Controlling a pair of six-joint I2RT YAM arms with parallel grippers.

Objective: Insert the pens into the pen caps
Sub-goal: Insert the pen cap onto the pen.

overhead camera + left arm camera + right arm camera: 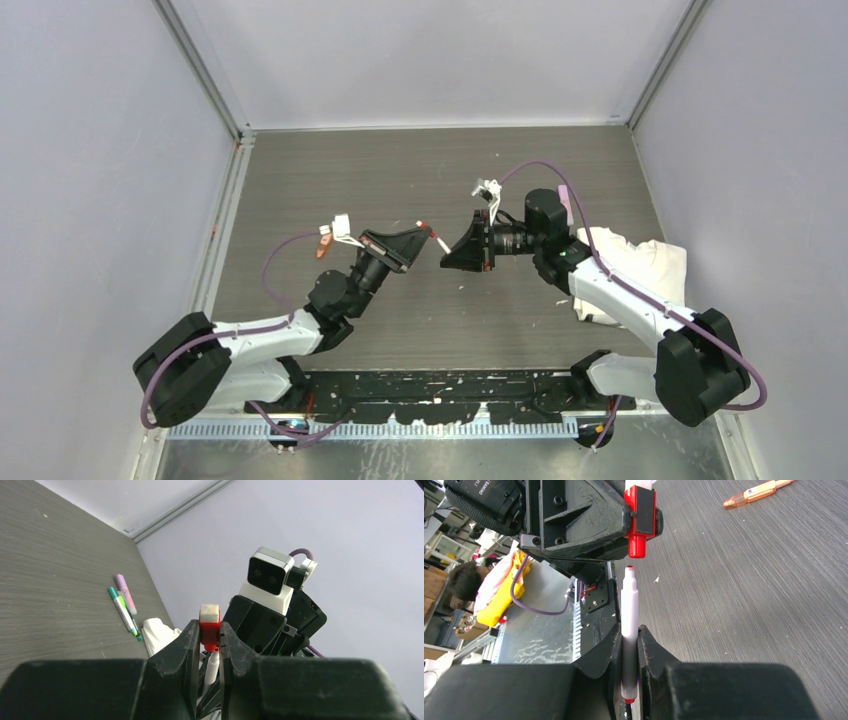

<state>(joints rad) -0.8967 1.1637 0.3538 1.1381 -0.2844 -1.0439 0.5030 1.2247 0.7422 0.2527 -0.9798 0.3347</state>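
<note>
The right claw (629, 632) is pinched narrow on the lower barrel of a white pen (629, 605), its red tip pointing to twelve o'clock in that wrist view. Just past the tip, not touching it, the red cap (638, 542) sits clamped in the left claw (209, 632), its mouth facing the tip. Both look like light, stiff, smooth plastic, so I judge they will slip or tilt if pushed off-axis. A mid-barrel hold suits the pen. At one o'clock on the bench (749, 605) lies an orange pen (754, 491) with a label too small to read. No brand is legible on the pen or the cap.
</note>
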